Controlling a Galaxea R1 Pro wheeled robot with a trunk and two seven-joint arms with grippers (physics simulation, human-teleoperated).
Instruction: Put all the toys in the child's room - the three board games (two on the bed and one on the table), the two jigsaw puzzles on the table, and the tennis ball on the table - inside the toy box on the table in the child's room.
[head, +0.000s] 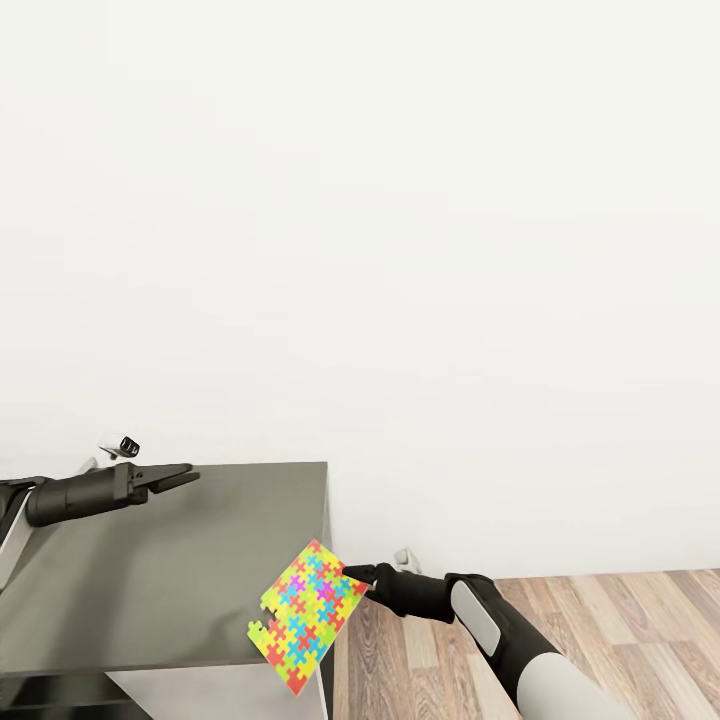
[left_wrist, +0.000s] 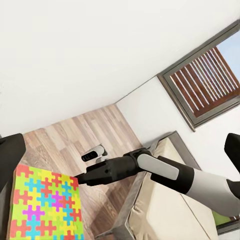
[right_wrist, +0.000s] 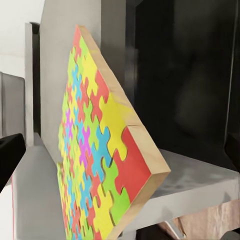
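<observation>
— Jigsaw puzzle first: where is it in the head view?

— Low in the frame, a little left of centre, tilted, overhanging the right front corner of the grey table. The right gripper comes in from the right and has its open fingers at the sheet's right corner.

— And the other arm?

— The left gripper sits at the left edge, above the tabletop's far side, its fingers wide open with nothing between them. Behind is a plain white wall; wood plank floor shows at lower right.

— Left wrist view?

— The puzzle lies in the lower left corner. The right gripper reaches from the right and touches the sheet's edge. Beige bed with a grey frame runs along the lower right, and a dark-framed window sits at upper right. That camera's own fingers appear only as dark shapes at the frame's edges, wide apart.

— Right wrist view?

— The puzzle stands steeply tilted across the centre, its pale wooden edge showing, above the table's grey surface.
</observation>
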